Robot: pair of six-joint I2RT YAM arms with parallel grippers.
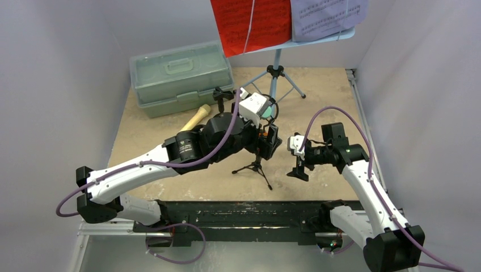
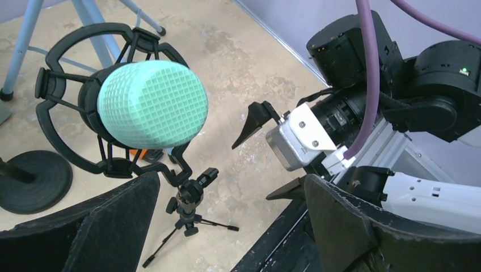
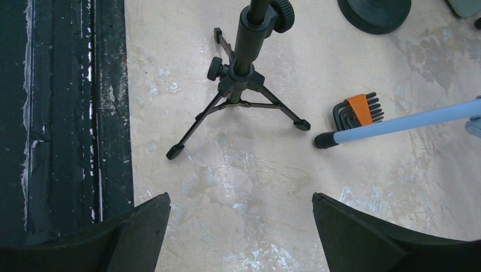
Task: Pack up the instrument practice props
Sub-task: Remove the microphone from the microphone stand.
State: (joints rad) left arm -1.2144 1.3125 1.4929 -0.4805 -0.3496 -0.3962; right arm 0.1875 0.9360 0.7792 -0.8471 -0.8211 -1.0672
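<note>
**Approach to the teal microphone.** The left gripper (image 2: 230, 180) hovered just in front of the tripod holder (image 2: 187, 199), level with its ring. The teal microphone (image 2: 152, 105) sat cradled there, its gridded head toward the fingers.

The likely step was to draw the microphone out of the ring. To do it well, the fingers should close on the microphone alone, clear of the black ring and its bands. The pull should run along the microphone's own axis, since a sideways tug would probably tip the holder on its thin legs.

The right gripper (image 3: 241, 199), low and to the right of the holder and facing its legs, looked well placed to steady the stem. Both grippers had their jaws wide apart, holding and touching nothing.

- **Behind the holder:** the music stand (image 1: 276, 65) carried a red sheet (image 1: 249, 22) and a purple sheet (image 1: 326, 17).
- **Behind and left of the holder:** the tan microphone (image 1: 195, 118) lay just beside the closed green case (image 1: 181, 76).
- **Near the holder:** a round-base holder (image 2: 34, 181) stood close by, and hex keys (image 3: 358, 110) lay near one of the tripod's legs.
</note>
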